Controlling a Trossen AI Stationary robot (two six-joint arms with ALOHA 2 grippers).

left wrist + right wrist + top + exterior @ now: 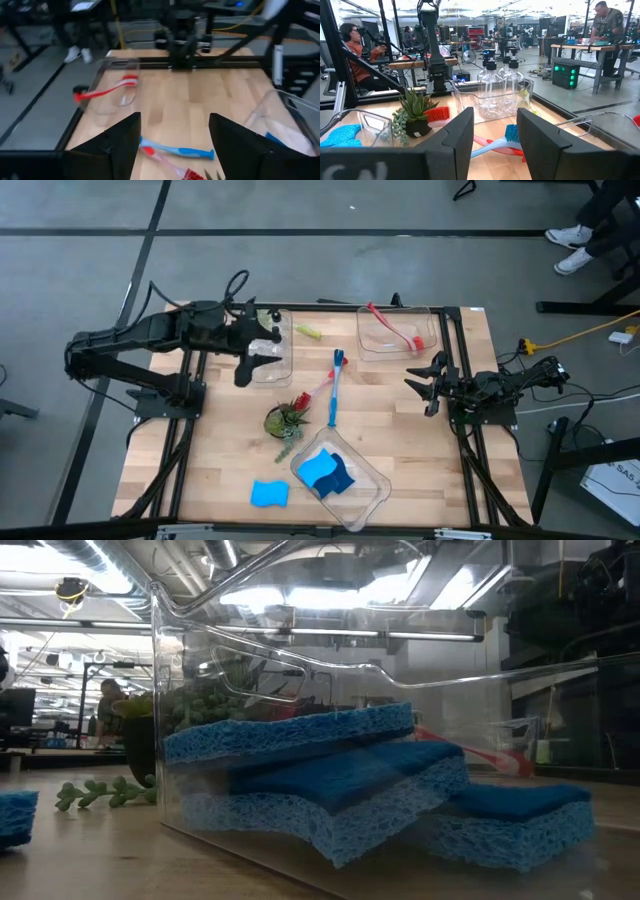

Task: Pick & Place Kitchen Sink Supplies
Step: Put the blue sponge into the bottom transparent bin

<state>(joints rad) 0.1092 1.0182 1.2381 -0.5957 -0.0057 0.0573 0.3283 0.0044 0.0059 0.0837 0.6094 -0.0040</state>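
My left gripper [252, 360] [174, 120] is open high above the bottle bin, touching nothing. My right gripper [425, 380] [495, 112] waits open at the table's right side. Clear pump bottles [497, 82] stand upright in a clear bin [285, 365]. A blue brush [335, 388] [177, 151] and a red brush [315, 392] lie crossed on the table's middle. Another red brush [395, 330] [107, 90] lies in the far right bin. A yellow-green brush [308, 332] lies between the far bins. Blue sponges [328, 472] [330, 775] are stacked in the near bin; one sponge [270, 493] lies loose beside it.
A small potted plant [288, 418] [412, 115] stands at the table's middle, left of the brushes. The far right bin [430, 345] sits by the far edge. Bare wood shows between the right gripper and the brushes. People sit beyond the table.
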